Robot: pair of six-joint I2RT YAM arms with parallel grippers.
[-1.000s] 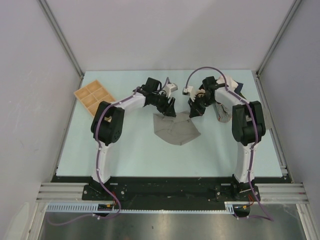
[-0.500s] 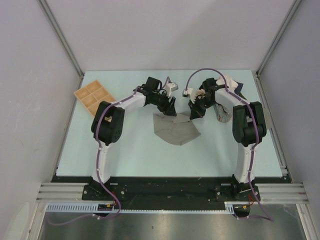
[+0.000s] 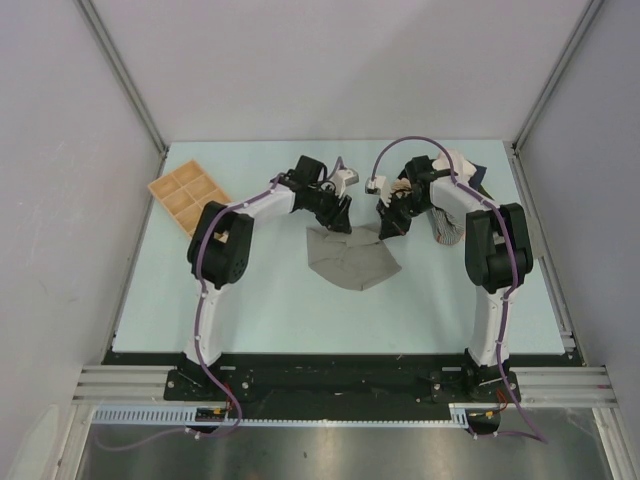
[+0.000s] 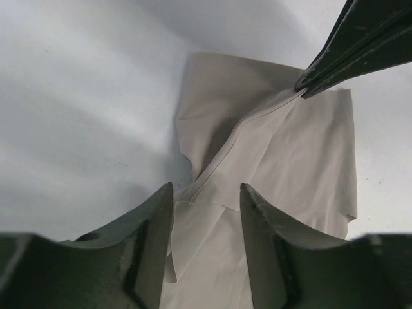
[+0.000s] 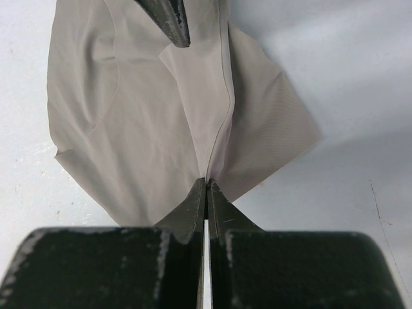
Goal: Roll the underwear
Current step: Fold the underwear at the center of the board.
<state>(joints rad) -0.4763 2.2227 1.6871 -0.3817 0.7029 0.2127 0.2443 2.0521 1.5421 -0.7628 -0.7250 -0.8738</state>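
So the right gripper (image 5: 206, 185) is pinched tight, jaws basically closed with no real gap, and it has a ridge of the underwear (image 5: 129, 116) nipped right at its tips. In the right wrist view the thin darker seam (image 5: 226, 96) runs straight up from that pinch point, with the taupe-grey cloth fanning out to both sides of the fingers and away from them. The left gripper (image 4: 206, 193) is the opposite: jaws apart at a moderate gap, closing over the garment's same far edge, with a fold of cloth showing in the space between the fingers. Can't tell if its fingers actually touch the fabric. From the top camera the two claws sit close together at the far edge of the underwear, which lies mostly flat and a bit crumpled on the pale table (image 3: 260, 300), spreading toward the arm bases. Further out, a tan compartment tray (image 3: 188, 195) sits at the far left, and another garment (image 3: 452, 228) lies under the right arm.
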